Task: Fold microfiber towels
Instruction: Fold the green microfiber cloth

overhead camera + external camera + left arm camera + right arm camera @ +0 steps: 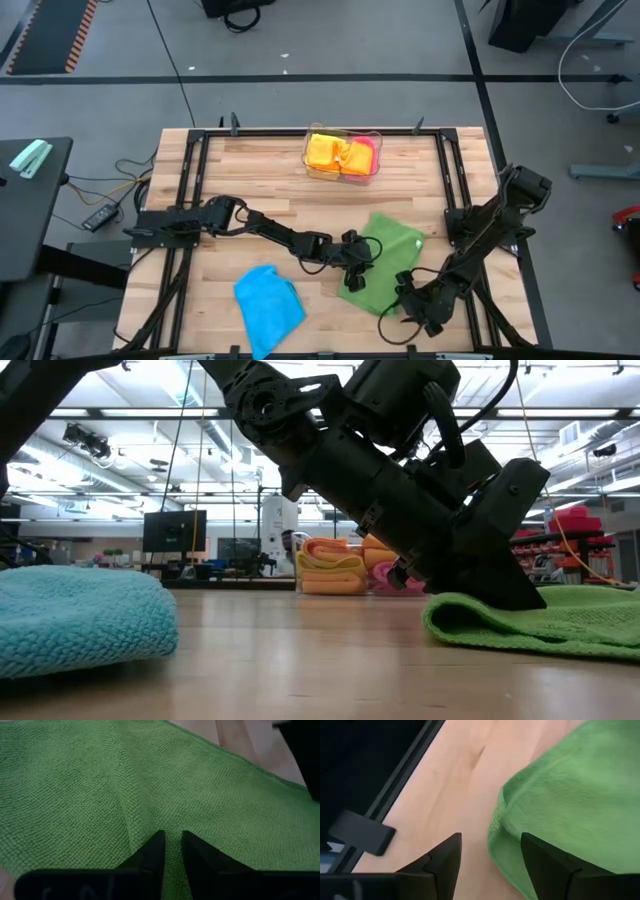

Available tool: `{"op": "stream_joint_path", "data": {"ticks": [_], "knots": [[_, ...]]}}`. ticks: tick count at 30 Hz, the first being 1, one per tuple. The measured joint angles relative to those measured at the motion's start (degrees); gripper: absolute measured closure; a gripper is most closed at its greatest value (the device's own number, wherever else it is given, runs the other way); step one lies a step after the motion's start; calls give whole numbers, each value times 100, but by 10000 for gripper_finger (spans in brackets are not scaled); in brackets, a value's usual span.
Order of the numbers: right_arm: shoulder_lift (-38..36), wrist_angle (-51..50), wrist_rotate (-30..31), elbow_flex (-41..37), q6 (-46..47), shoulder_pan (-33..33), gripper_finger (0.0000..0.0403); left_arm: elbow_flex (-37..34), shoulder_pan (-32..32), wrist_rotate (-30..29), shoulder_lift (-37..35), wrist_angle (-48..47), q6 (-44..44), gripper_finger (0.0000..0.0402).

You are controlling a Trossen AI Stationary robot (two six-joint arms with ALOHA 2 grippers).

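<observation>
The blue towel (80, 618) lies bunched and unfolded, the green towel (380, 262) is mid-fold between the narrowly parted left gripper (170, 851) and open, empty right gripper (490, 857), while folded ones fill the tray (312, 160).

A bright green square microfiber towel (381, 262) lies spread on the wooden table toward its right-front part, set at a slant, its near edge doubled over into a soft rounded fold (506, 827). A light blue microfiber towel (269, 304) lies bunched and partly folded near the table's front edge, well apart to the left. Folded yellow, orange and pink microfiber towels (342, 153) sit stacked together at the table's far edge.
</observation>
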Motion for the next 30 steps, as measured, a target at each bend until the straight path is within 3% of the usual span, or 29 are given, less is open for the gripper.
{"op": "stream_joint_path", "data": {"ticks": [6, 12, 16, 19, 23, 30], "knots": [[519, 1174, -812, 0, -312, -31, 197, 0, 2, -1, 0, -2, 0, 328], [770, 1326, -1163, 4, -281, -29, 199, 2, 0, 0, 0, -3, 0, 325], [550, 1165, -1281, -8, -300, -23, 199, 0, 0, 0, 0, -6, 0, 330], [158, 1101, -1202, 5, -343, -15, 199, 2, 2, -1, 0, -7, 0, 333], [-185, 383, -500, 2, -235, -23, 199, 1, 2, 0, 0, -6, 0, 329], [219, 298, -299, 0, -66, -25, 199, 2, 0, 0, 0, -8, 0, 325]]}}
